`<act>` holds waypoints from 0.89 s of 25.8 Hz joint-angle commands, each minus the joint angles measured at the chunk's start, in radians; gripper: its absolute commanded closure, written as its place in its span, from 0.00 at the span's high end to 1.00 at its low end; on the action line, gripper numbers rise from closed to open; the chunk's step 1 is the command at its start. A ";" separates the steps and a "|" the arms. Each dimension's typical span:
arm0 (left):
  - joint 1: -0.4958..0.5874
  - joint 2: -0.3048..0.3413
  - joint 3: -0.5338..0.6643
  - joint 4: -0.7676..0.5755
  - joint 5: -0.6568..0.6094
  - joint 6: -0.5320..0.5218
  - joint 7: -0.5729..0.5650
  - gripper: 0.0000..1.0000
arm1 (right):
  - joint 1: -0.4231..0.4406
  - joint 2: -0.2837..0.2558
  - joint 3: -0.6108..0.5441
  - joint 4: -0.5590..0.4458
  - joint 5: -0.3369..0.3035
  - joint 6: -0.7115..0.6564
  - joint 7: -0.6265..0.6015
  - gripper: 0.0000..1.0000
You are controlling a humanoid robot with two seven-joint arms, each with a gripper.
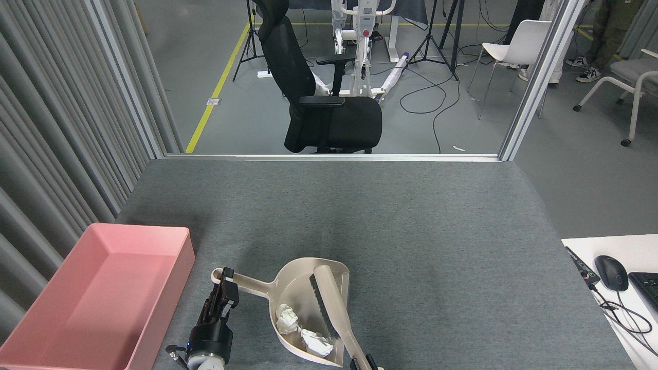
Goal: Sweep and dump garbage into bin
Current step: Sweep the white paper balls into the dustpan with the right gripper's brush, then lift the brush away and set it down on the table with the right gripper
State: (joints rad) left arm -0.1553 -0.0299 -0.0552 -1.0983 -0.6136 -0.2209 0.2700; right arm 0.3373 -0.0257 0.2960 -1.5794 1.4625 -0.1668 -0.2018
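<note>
The garbage [303, 331], two crumpled white paper wads, is seen lying inside the dustpan [295, 303], with the brush [329, 308] just to the right of them; spillage may be caused by tilting the pan while it is carried to the bin [97, 298]; the left gripper [222, 293] is clamped on the dustpan handle; the right gripper [366, 363] is barely in view and its jaws cannot be judged.

Left gripper [224, 284] closed on a beige handle, forearm low; right gripper [366, 364] barely visible at bottom edge.
</note>
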 commanded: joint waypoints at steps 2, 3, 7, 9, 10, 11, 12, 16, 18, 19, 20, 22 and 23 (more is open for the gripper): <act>0.002 0.001 0.000 0.000 0.000 0.000 0.000 0.19 | -0.021 0.015 0.002 -0.002 -0.004 0.003 -0.045 0.00; 0.003 0.001 0.000 0.000 0.000 0.000 0.000 0.18 | -0.026 0.016 0.002 -0.004 -0.004 0.004 -0.064 0.00; 0.007 0.001 0.000 0.000 0.000 0.000 0.000 0.19 | -0.067 0.032 -0.023 -0.007 -0.004 0.058 -0.076 0.00; 0.007 0.001 0.000 0.000 0.000 0.000 0.000 0.19 | -0.086 0.033 -0.093 -0.007 -0.004 0.073 -0.065 0.00; 0.007 0.001 0.000 0.000 0.000 0.000 0.000 0.18 | -0.086 0.029 -0.133 -0.007 -0.004 0.069 -0.054 0.00; 0.007 0.001 0.000 0.000 0.000 0.000 0.000 0.19 | -0.086 0.021 -0.187 -0.005 -0.004 0.064 -0.030 0.00; 0.008 0.001 0.000 -0.002 0.002 0.000 0.000 0.18 | -0.087 0.012 -0.241 -0.005 -0.004 0.044 -0.007 0.00; 0.007 0.001 0.000 -0.003 0.002 -0.001 0.000 0.19 | -0.090 -0.085 -0.402 0.019 -0.004 -0.079 0.027 0.00; 0.008 0.001 0.000 -0.005 0.002 -0.001 -0.002 0.19 | -0.084 -0.118 -0.434 0.041 -0.004 -0.094 0.030 0.00; 0.008 0.001 0.000 -0.003 0.002 -0.001 0.000 0.19 | -0.083 -0.132 -0.439 0.048 -0.004 -0.099 0.030 0.00; 0.008 0.001 0.000 -0.003 0.002 -0.001 0.000 0.19 | -0.081 -0.142 -0.443 0.056 -0.004 -0.102 0.032 0.00; 0.010 0.001 0.000 -0.003 0.002 -0.001 0.000 0.19 | -0.077 -0.143 -0.442 0.070 -0.004 -0.102 0.033 0.00; 0.010 -0.001 0.000 -0.003 0.002 -0.001 0.000 0.19 | -0.075 -0.142 -0.442 0.075 -0.004 -0.102 0.033 0.00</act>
State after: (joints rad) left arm -0.1469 -0.0294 -0.0552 -1.1018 -0.6121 -0.2224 0.2709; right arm 0.2572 -0.1548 -0.1340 -1.5236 1.4588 -0.2616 -0.1712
